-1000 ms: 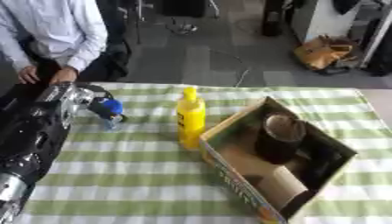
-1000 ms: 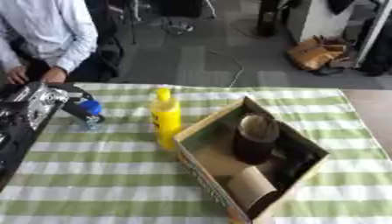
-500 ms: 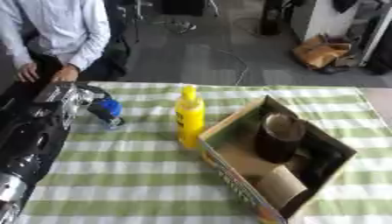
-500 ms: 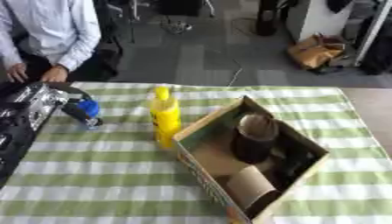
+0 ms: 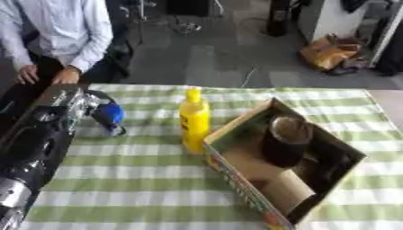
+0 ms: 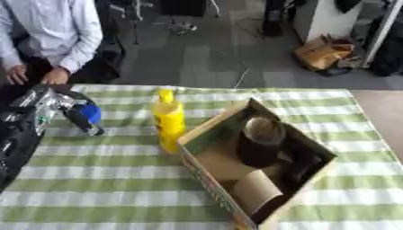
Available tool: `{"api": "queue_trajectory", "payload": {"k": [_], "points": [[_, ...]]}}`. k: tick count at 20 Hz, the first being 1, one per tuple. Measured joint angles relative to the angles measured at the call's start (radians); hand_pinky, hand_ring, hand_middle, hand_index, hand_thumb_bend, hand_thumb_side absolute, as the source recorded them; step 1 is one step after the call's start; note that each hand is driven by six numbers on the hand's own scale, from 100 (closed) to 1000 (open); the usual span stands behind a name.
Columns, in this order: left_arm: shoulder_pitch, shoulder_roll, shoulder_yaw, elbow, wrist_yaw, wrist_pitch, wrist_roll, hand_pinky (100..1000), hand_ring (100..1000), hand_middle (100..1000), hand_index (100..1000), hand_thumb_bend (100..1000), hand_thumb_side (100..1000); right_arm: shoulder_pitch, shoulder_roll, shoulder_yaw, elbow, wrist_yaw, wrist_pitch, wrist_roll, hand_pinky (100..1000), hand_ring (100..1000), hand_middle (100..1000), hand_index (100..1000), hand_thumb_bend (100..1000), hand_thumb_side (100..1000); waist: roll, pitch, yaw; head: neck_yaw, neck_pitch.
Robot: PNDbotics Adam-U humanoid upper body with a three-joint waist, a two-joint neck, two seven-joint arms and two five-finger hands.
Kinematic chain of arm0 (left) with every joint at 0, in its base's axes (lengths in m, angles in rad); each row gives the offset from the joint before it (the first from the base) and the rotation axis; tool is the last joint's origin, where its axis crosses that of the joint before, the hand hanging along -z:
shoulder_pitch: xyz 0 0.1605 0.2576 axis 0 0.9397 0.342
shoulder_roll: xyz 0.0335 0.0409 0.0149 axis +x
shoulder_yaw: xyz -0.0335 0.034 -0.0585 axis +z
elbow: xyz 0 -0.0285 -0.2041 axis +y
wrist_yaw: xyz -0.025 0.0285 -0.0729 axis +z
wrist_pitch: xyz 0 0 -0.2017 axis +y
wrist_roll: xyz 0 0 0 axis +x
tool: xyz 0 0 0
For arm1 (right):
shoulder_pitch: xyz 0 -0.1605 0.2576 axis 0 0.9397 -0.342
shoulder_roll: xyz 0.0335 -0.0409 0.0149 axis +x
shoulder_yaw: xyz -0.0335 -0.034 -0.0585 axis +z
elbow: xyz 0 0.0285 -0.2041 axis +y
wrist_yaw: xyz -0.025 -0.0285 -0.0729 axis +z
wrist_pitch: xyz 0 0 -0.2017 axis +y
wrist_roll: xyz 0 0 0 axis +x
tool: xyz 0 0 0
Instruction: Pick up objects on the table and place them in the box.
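Nearest the camera, the open cardboard box (image 5: 260,177) is seen on the green-and-white checked surface (image 5: 134,184), tilted so that its inside is shown; a dark round container (image 5: 285,139) and a pale roll-like shape (image 6: 253,191) are already lodged in it, so part of the task is judged done. Just beside the box's left wall a yellow bottle (image 5: 194,120) is left standing upright, not yet picked up. Further left, the left hand (image 5: 77,104) is reached along the surface's edge, and its fingers are still open beside a small blue-topped object (image 5: 109,117), which is still on the cloth and well apart from the box. Two things are therefore judged left to place: the blue-topped object and the bottle. What the blue object is cannot be made out, and the darker contents deep in the box are hard to tell apart. The right hand is shown in neither view. At the far edge, a seated person's hands are kept off the task's things.
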Motion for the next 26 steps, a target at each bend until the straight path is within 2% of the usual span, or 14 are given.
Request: {"api": "queue_trajectory", "payload": {"k": [1, 2, 9, 10, 11, 12, 14, 16, 17, 21, 26], "points": [[0.000, -0.001, 0.000, 0.000, 0.009, 0.001, -0.005, 392, 576, 800, 1000, 412, 552, 0.000, 0.000, 0.000, 0.000, 0.000, 0.000, 0.000, 834, 819, 649, 554, 100, 1000, 0.000, 0.000, -0.001, 0.000, 0.000], [0.000, -0.001, 0.000, 0.000, 0.019, 0.003, -0.010, 332, 540, 772, 994, 395, 535, 0.000, 0.000, -0.001, 0.000, 0.000, -0.001, 0.000, 834, 819, 649, 554, 100, 1000, 0.001, 0.000, -0.001, 0.000, 0.000], [0.000, -0.006, 0.000, 0.000, 0.076, 0.021, -0.031, 312, 518, 718, 925, 328, 439, -0.001, 0.005, -0.003, 0.000, -0.002, -0.003, 0.002, 834, 818, 649, 553, 100, 1000, 0.002, 0.000, -0.001, 0.000, -0.001], [0.000, -0.007, 0.000, 0.000, 0.080, 0.024, -0.034, 300, 517, 713, 907, 305, 374, -0.001, 0.005, -0.003, 0.000, -0.003, -0.003, 0.002, 834, 818, 648, 551, 100, 1000, 0.002, 0.000, -0.001, 0.000, -0.003], [-0.001, -0.008, 0.000, 0.000, 0.082, 0.026, -0.036, 298, 517, 713, 905, 304, 366, -0.001, 0.006, -0.004, 0.000, -0.004, -0.004, 0.001, 834, 818, 648, 550, 100, 1000, 0.002, 0.000, -0.001, 0.000, -0.003], [-0.002, -0.008, 0.000, 0.000, 0.084, 0.029, -0.038, 315, 529, 715, 890, 295, 278, -0.001, 0.006, -0.004, 0.000, -0.005, -0.005, 0.001, 833, 818, 648, 549, 100, 1000, 0.003, 0.000, -0.002, 0.000, -0.003], [-0.002, -0.008, 0.000, -0.001, 0.085, 0.034, -0.043, 318, 531, 715, 888, 296, 269, -0.001, 0.006, -0.005, 0.000, -0.006, -0.006, 0.000, 834, 818, 648, 549, 100, 1000, 0.004, 0.000, -0.002, 0.000, -0.003], [-0.003, -0.008, 0.000, -0.001, 0.085, 0.041, -0.050, 332, 560, 708, 862, 266, 142, -0.001, 0.006, -0.006, 0.000, -0.008, -0.007, 0.000, 834, 818, 646, 545, 100, 1000, 0.004, 0.000, -0.002, 0.000, -0.003], [-0.003, -0.008, 0.000, -0.002, 0.085, 0.045, -0.054, 314, 570, 705, 816, 235, 100, -0.001, 0.006, -0.006, 0.000, -0.008, -0.009, 0.001, 834, 818, 645, 543, 100, 1000, 0.004, 0.000, -0.002, 0.000, -0.003], [-0.003, -0.008, 0.000, -0.006, 0.091, 0.071, -0.068, 293, 576, 669, 757, 158, 100, -0.001, 0.006, -0.007, 0.000, -0.009, -0.012, 0.002, 831, 816, 639, 536, 100, 1000, 0.004, 0.000, -0.001, 0.000, -0.003], [-0.003, -0.008, 0.000, -0.007, 0.101, 0.093, -0.068, 312, 543, 576, 652, 120, 100, -0.001, 0.007, -0.012, 0.000, -0.013, -0.019, 0.002, 831, 812, 632, 534, 100, 1000, 0.004, 0.000, 0.001, 0.000, -0.003]]}}
